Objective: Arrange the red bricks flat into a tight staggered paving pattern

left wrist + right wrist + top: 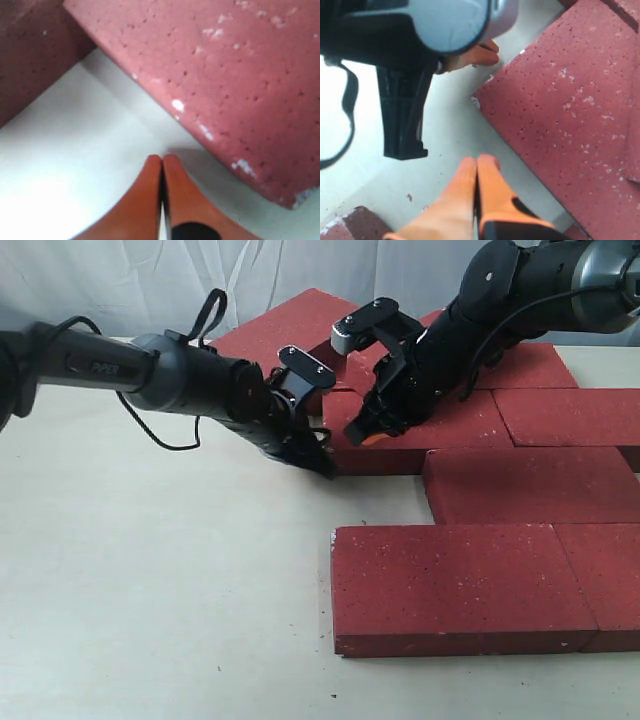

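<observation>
Several dark red bricks lie flat in staggered rows. The brick [440, 425] at the left end of the middle row is the one both grippers are at. My left gripper [328, 466] is shut and empty, its tips low on the table by that brick's near left corner [225, 75]. My right gripper [368, 436] is also shut and empty, at the same brick's left end. In the right wrist view its tips [479, 161] stand over bare table beside the brick's edge [570, 100]. The left gripper's orange fingertips [481, 54] show there too.
A front-row brick [450, 585] and its neighbour [605, 580] lie nearest. Another brick [530, 485] sits in the row behind, one [570, 410] beside the worked brick, and a back brick [285, 325] behind the left arm. Bare table [150, 590] spreads to the left.
</observation>
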{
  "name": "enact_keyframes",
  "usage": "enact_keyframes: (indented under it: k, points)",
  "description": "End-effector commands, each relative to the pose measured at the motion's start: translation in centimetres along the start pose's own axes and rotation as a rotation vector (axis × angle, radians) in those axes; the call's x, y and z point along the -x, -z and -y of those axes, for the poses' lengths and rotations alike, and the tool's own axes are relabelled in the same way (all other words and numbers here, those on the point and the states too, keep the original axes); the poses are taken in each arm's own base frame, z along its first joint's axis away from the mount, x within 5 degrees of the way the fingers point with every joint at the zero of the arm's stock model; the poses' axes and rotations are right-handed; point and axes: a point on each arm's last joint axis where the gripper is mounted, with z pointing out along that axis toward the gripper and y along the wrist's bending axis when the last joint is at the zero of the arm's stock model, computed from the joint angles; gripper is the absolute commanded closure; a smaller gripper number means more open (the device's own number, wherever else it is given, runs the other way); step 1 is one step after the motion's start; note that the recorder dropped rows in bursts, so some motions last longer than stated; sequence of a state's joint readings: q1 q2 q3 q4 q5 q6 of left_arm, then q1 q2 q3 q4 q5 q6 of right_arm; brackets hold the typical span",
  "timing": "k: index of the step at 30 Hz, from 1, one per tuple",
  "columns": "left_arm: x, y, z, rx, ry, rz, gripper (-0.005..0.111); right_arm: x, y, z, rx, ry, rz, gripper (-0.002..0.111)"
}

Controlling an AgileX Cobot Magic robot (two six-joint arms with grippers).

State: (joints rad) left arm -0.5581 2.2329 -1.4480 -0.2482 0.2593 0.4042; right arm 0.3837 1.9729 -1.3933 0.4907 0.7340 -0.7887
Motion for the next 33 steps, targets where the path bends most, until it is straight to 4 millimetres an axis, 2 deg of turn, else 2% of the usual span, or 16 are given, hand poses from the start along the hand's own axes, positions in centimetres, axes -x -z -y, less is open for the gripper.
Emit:
enact_keyframes:
  k: [1,6,8,12,16,18,20,23,26,31,33]
  points:
    - [0.9,1.9,-0.3,-0.006,0.005,0.002,0.107,0.2,0.7,-0.1,0.004,-0.008,0.021,0.109]
    - [1.7,3.4,-0.3,-0.01,0.002,0.015,0.107,0.5,1.3,-0.1,-0.014,0.003,0.039,0.109]
    - [1.9,3.9,-0.2,-0.017,0.0,0.009,0.107,1.1,2.4,-0.2,-0.035,0.024,0.067,0.109]
    - [2.4,5.7,-0.1,-0.034,-0.004,-0.005,0.107,3.8,6.7,1.0,-0.176,0.085,0.21,0.109]
    - [3.2,7.8,0.1,-0.046,-0.013,-0.001,0.107,4.4,11.2,4.4,-0.245,0.053,0.233,0.109]
    - [3.7,8.7,0.0,-0.035,-0.016,0.037,0.107,3.9,14.1,7.1,-0.296,0.003,0.26,0.109]
    - [4.1,8.7,0.0,-0.029,-0.001,0.07,0.107,3.2,15.5,9.2,-0.363,-0.038,0.297,0.109]
    - [4.5,8.7,-0.1,-0.023,-0.001,0.122,0.107,1.7,15.8,13.0,-0.477,-0.116,0.352,0.109]
    - [4.8,8.3,0.4,-0.027,-0.069,0.157,0.107,-0.1,14.3,17.8,-0.533,-0.266,0.376,0.109]
    - [4.9,7.2,0.8,-0.016,-0.094,0.179,0.107,-0.9,12.3,22.4,-0.503,-0.369,0.305,0.109]
    - [5.2,6.7,0.7,-0.018,-0.095,0.177,0.107,-0.7,11.8,23.6,-0.515,-0.379,0.28,0.109]
